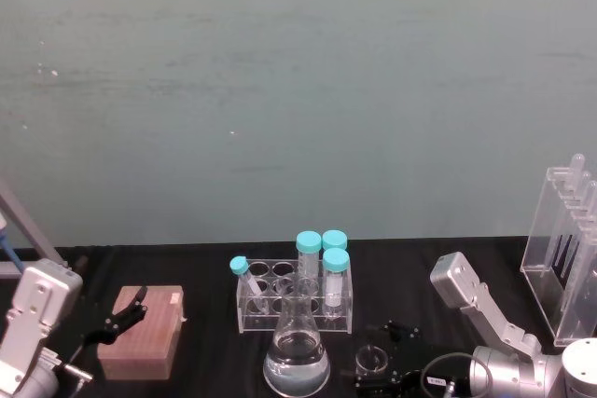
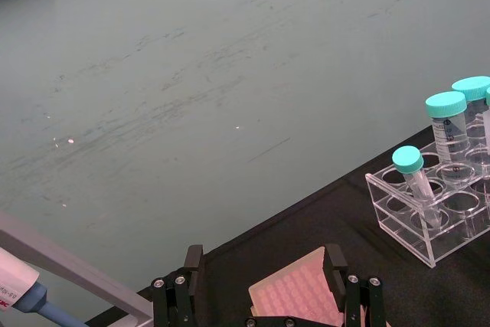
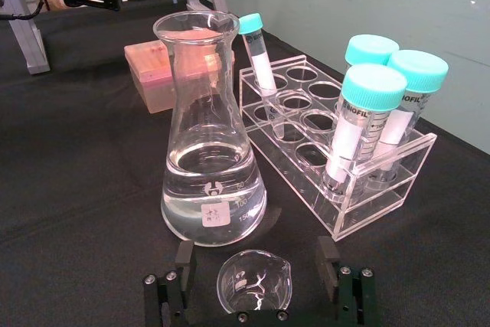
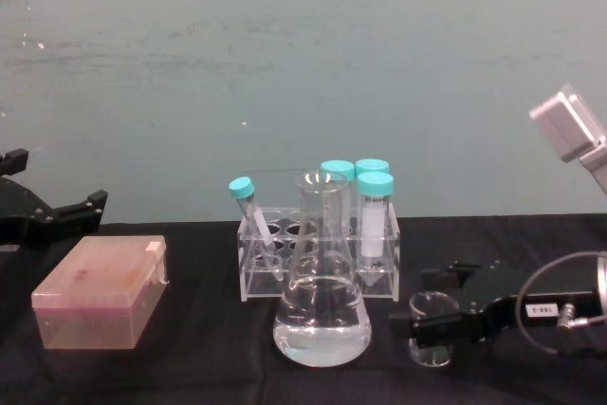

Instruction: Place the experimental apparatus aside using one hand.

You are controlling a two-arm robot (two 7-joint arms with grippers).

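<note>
— While the right gripper (image 3: 256, 252) lies low on the black worktop (image 3: 76, 189), where is the small beaker (image 3: 254, 285)?

— Right between its fingers (image 3: 184, 262), standing upright on the worktop. The fingers are apart, with a sliver of gap on each side of the glass (the right wrist view makes that plain), so nothing is clamped.

— And the rest of the labware?

— The conical flask (image 3: 213, 189), roughly half full of clear liquid, stands just beside the beaker, toward the robot's left. Behind the flask is the clear tube rack (image 3: 367, 189). It has three large teal-capped tubes (image 3: 360, 124) upright toward its right end and one slim tube (image 3: 260, 59) leaning at its left end. The tall acrylic stand (image 1: 564, 258) is at the worktop's right edge, well apart from the others.

— What about the left gripper (image 2: 263, 259)?

— It hangs above the pink box (image 4: 95, 301) at the left side of the worktop, fingers spread wide, touching nothing.
</note>
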